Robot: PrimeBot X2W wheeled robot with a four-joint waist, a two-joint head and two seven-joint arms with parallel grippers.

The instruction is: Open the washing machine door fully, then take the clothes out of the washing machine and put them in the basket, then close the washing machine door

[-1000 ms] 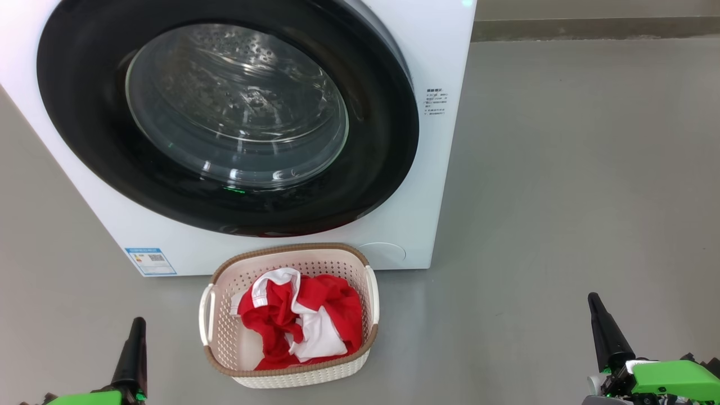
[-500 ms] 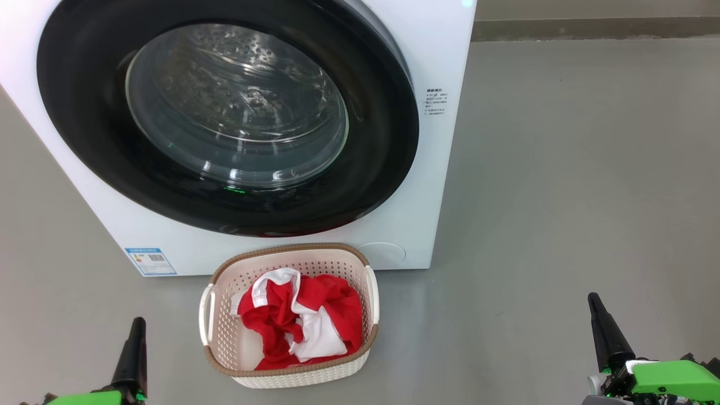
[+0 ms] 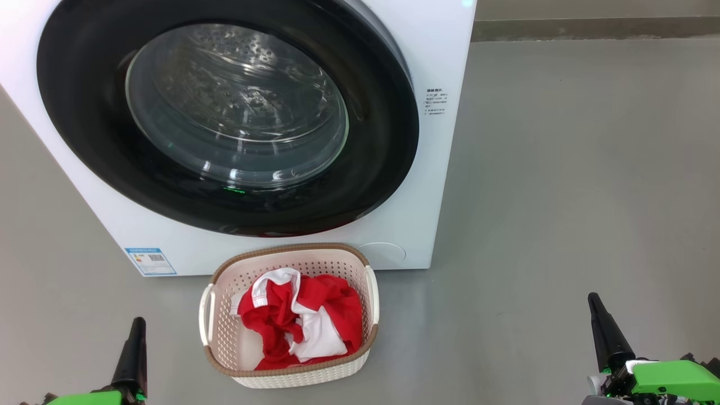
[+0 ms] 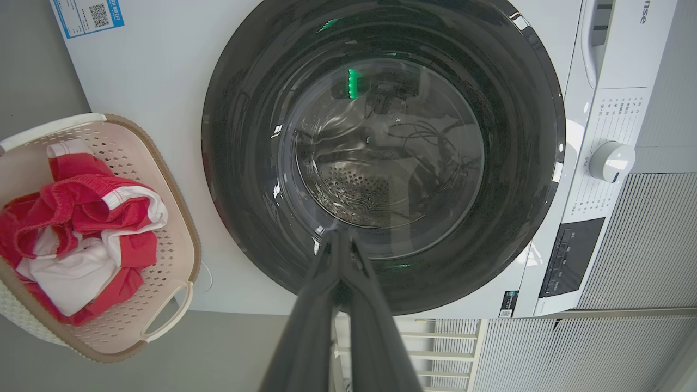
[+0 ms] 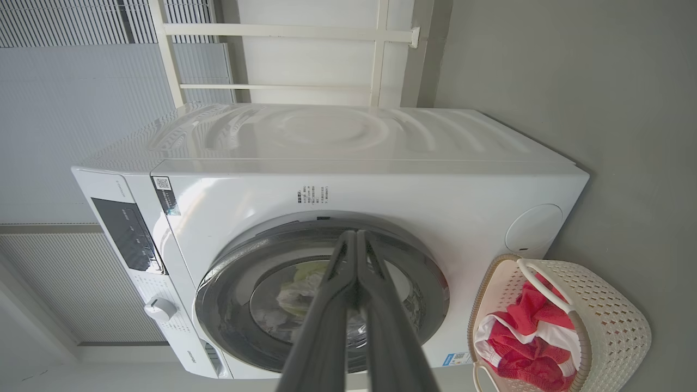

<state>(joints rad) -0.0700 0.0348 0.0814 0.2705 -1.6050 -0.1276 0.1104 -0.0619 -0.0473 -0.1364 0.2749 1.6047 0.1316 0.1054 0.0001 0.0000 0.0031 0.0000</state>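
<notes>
Right, the clothes are down in the basket, a red-and-white heap covering most of its bottom. The basket sits on the grey floor just in front of the machine, below the door. That door lies flat against the machine's front, black rim all round, with the perforated drum showing through the glass. Now the left gripper: fingers pressed together tip to tip, nothing between them, and in its own wrist view they point at the door's lower rim with the basket off at that view's left edge. In the head view it hangs low at the left, the basket and clothes near on its right but clear of it (no contact at all). Over to the right gripper: same story, fingers closed on each other and empty, aimed at the door from its wrist view. In the head view it sits at the lower right, well apart from the basket.
</notes>
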